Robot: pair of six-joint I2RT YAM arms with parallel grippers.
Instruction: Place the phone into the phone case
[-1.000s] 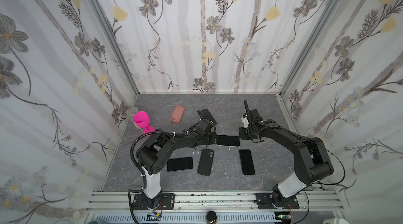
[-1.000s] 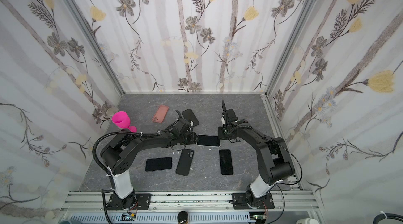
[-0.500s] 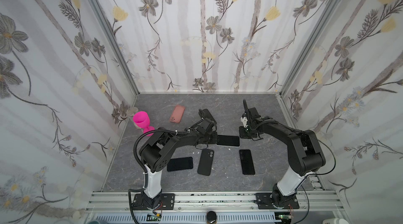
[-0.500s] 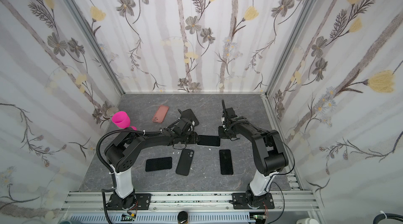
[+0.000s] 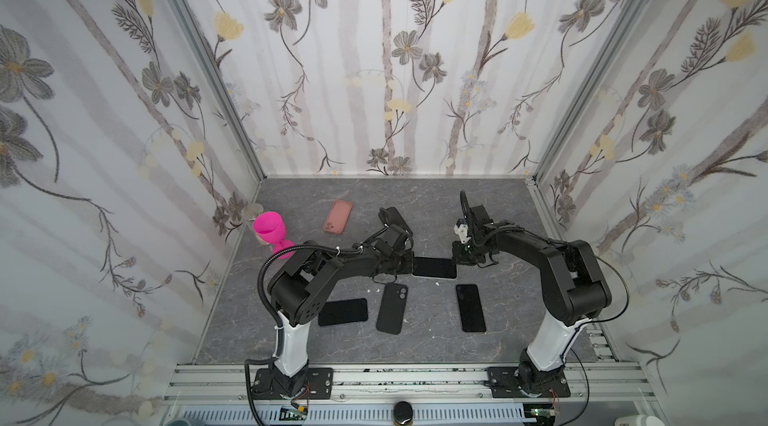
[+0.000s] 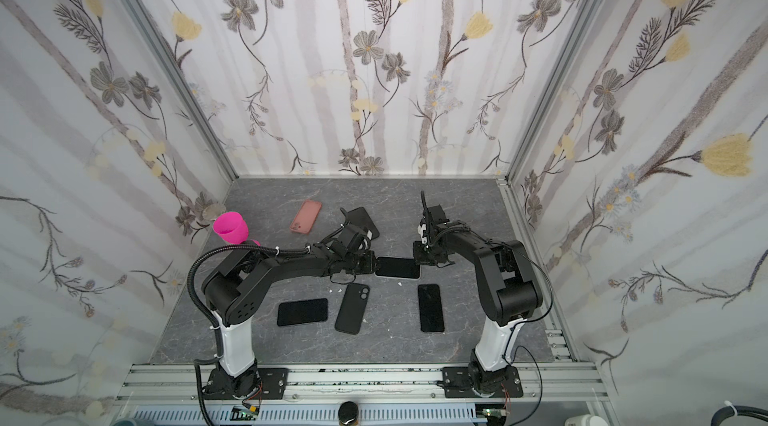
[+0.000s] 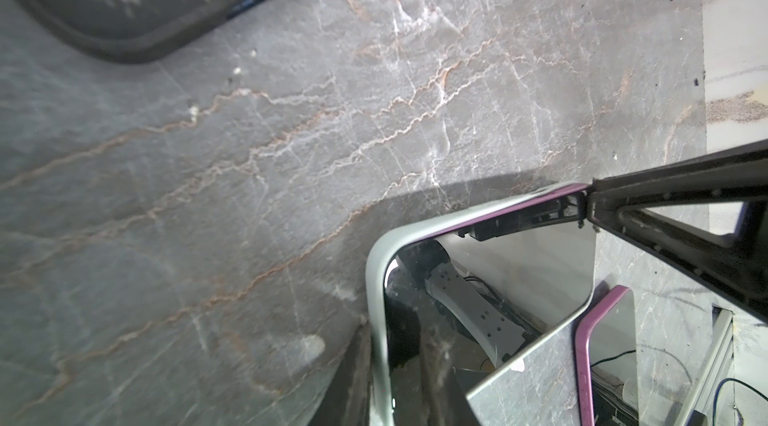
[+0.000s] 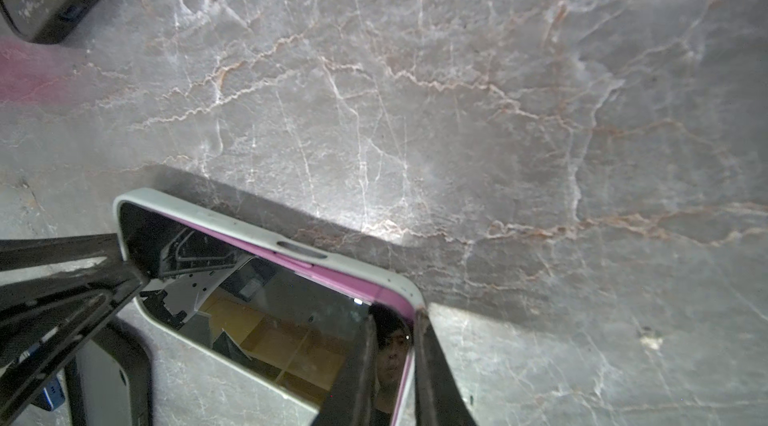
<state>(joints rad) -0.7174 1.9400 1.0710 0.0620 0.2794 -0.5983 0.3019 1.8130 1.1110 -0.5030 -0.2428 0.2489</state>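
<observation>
The phone [image 5: 434, 267] is sitting screen-up at the middle of the surface [image 5: 419, 199]. Its long axis is running side to side in both top views, with one short end toward each arm. Which end is its top, I cannot tell. The pale phone case [image 8: 257, 233] is wrapping its pink edge along one long side and round the corners. My left jaws are standing almost closed, pinching the case rim at the left short end. My right jaws are straddling the rim at a right-end corner. A black handset [image 5: 470, 307] is lying near, toward the front. A pink cup [image 5: 270, 228] is standing well apart on the left.
</observation>
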